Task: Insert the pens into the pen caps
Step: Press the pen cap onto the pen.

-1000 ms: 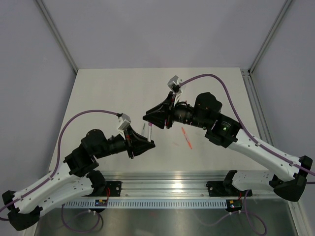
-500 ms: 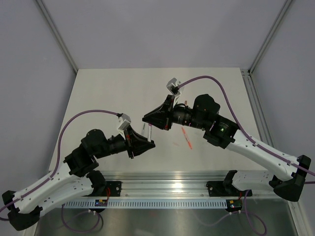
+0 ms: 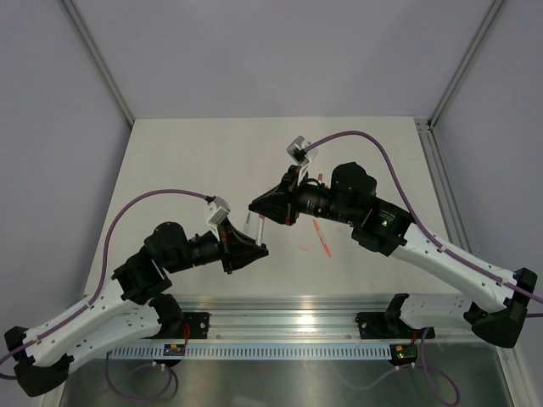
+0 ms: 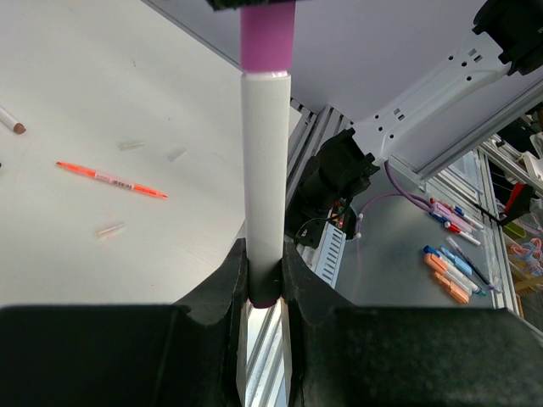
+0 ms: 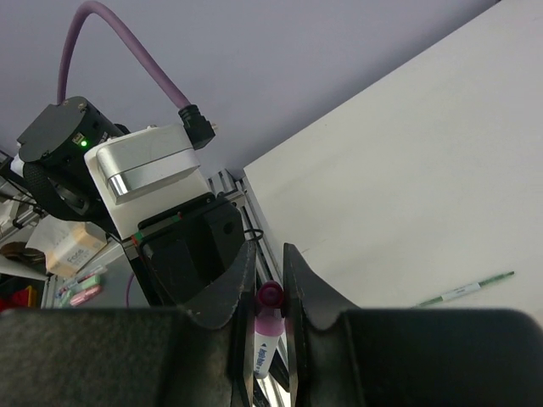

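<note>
Between the two arms, above the table (image 3: 187,161), a white pen (image 4: 265,170) hangs in the air with a magenta cap (image 4: 267,38) on its far end. The left gripper (image 4: 265,263) is clamped narrowly on the pen's bare end, its fingers (image 4: 233,280) pressed against the barrel on both sides. The right gripper (image 5: 270,271) meets it from the opposite side, its jaws drawn in close around the cap, which sits between the fingertips with the labelled barrel running away below. Both grippers face each other nearly tip to tip. Down on the table an orange pen (image 4: 110,180) lies flat, with a few pale caps (image 4: 176,154) scattered near it, apart from one another.
</note>
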